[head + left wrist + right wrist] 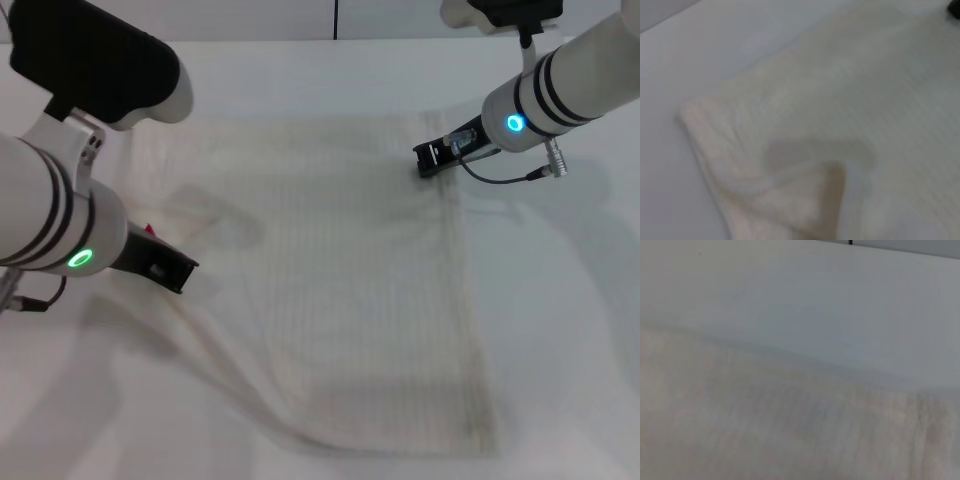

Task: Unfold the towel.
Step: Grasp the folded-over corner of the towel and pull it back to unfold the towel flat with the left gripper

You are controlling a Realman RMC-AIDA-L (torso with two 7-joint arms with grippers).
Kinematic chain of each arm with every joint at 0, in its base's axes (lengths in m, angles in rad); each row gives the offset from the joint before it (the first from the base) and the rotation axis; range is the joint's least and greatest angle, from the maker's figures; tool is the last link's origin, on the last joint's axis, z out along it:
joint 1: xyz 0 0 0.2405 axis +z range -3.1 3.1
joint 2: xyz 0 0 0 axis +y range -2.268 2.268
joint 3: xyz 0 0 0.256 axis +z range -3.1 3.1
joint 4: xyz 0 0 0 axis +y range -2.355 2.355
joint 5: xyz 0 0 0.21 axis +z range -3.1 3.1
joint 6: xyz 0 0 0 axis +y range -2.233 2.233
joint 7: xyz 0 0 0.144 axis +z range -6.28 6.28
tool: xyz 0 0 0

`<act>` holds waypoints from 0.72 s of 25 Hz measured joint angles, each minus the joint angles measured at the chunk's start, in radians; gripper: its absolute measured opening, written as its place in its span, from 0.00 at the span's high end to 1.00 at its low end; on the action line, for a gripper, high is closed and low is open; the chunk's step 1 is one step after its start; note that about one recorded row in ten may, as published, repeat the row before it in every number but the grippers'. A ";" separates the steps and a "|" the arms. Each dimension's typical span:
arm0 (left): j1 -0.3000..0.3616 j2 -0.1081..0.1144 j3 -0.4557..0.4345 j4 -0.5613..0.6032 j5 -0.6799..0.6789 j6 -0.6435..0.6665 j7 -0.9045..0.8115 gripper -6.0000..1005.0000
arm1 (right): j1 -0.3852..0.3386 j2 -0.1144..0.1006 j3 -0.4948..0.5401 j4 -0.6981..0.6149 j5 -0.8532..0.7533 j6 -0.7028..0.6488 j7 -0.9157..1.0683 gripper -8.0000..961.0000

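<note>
The towel (350, 290) is a cream-white ribbed cloth lying mostly spread on the white table, with wrinkles along its left and near edges. A small red part (150, 230) shows on my left gripper (168, 266), which is raised above the towel's left edge. My right gripper (432, 158) is low at the towel's far right corner. The left wrist view shows the towel (850, 100) with a rumpled, turned-over corner (790, 200). The right wrist view shows the towel's edge (790, 430) against the table.
The white table (300, 70) runs all around the towel, with bare surface at the far side and to the right (570, 300). A cable (505, 180) hangs from my right wrist over the table. A dark vertical seam (335, 18) marks the back wall.
</note>
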 joint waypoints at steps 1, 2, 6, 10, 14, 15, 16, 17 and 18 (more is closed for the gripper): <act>0.003 0.000 -0.003 -0.008 0.000 -0.009 -0.001 0.90 | 0.000 0.000 0.000 0.000 0.000 0.000 0.000 0.99; 0.007 0.000 -0.007 -0.016 0.000 -0.020 -0.002 0.90 | 0.000 0.000 0.000 0.000 0.000 0.000 0.000 0.99; 0.028 0.001 -0.027 -0.047 0.000 -0.057 -0.002 0.90 | 0.000 -0.001 0.000 0.000 0.000 -0.001 0.000 0.99; 0.047 0.002 -0.034 -0.061 0.000 -0.086 -0.009 0.89 | 0.000 0.000 0.000 0.000 0.000 -0.002 0.000 0.99; 0.070 0.003 -0.043 -0.072 0.000 -0.104 -0.013 0.89 | 0.000 -0.001 0.000 0.000 0.000 -0.002 0.000 0.99; 0.076 0.003 -0.044 -0.077 0.000 -0.109 -0.016 0.89 | 0.000 0.000 0.000 0.000 0.000 -0.002 0.000 0.99; 0.081 0.004 -0.045 -0.082 0.000 -0.111 -0.018 0.88 | 0.000 0.000 0.000 0.000 0.000 -0.002 0.000 0.98; 0.088 0.006 -0.046 -0.088 0.000 -0.114 -0.022 0.88 | 0.000 0.000 0.000 0.000 0.000 -0.002 0.000 0.98; 0.094 0.008 -0.047 -0.095 0.000 -0.116 -0.026 0.88 | 0.000 -0.001 0.000 0.000 -0.001 -0.002 0.000 0.98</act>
